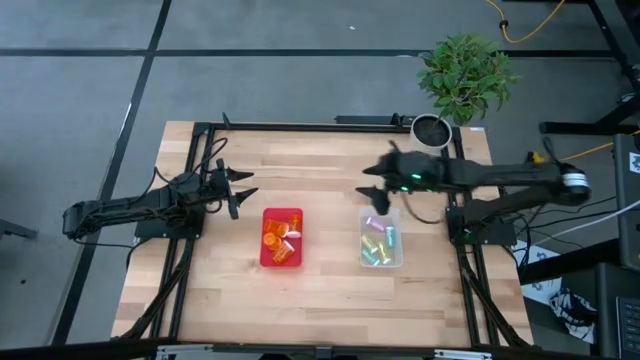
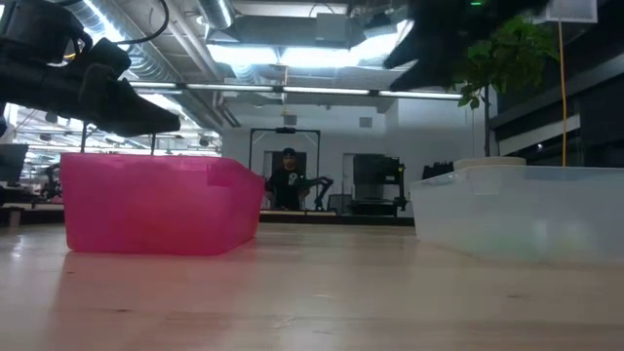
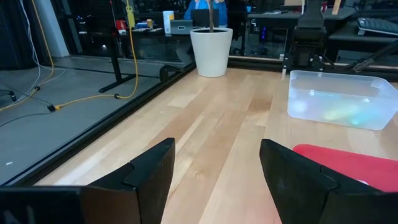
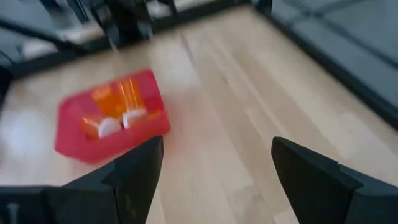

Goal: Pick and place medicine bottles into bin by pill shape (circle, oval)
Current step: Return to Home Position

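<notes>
Several orange bottles with white caps lie in the red bin; they also show in the right wrist view. Several pastel bottles lie in the clear bin. My left gripper is open and empty above the table, left of the red bin. My right gripper is open and empty, just beyond the clear bin's far left corner.
A white plant pot with a green plant stands at the table's far right corner. A black frame runs along the table's edges. Bare wood lies between the bins and along the near side. A person stands far off in the room.
</notes>
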{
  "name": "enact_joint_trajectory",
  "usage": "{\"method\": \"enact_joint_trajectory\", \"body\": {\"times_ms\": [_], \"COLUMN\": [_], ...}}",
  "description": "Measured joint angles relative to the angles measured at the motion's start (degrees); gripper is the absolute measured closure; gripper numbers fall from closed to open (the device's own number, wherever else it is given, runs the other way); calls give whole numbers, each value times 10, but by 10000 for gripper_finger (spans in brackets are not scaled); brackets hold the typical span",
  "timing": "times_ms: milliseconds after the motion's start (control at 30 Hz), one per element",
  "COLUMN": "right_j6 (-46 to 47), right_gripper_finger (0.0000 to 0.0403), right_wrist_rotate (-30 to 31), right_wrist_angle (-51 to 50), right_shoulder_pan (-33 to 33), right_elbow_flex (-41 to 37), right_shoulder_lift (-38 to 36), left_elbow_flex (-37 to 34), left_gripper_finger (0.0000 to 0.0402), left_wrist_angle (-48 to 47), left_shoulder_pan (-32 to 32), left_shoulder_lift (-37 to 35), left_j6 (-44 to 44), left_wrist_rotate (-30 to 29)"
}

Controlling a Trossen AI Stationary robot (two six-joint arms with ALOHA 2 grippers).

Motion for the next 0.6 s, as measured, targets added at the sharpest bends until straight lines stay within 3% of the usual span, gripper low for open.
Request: {"method": "enact_joint_trajectory", "body": {"times_ms": [300, 600], "right_j6": [10, 2], "right_gripper_finger": [102, 102], "right_wrist_rotate": [15, 15], "right_wrist_angle": [199, 235], "right_shoulder_pan": [12, 12], "right_elbow_flex": [-254, -377], "right_shoulder_lift": [-265, -451], "left_elbow_flex": [0, 0], "left_gripper_finger": [172, 172], "left_wrist_angle": [0, 0], "left_shoulder_pan": [0, 0], "left_shoulder_lift": [0, 0], "left_j6": [0, 0], "left_wrist_rotate": [0, 0]}}
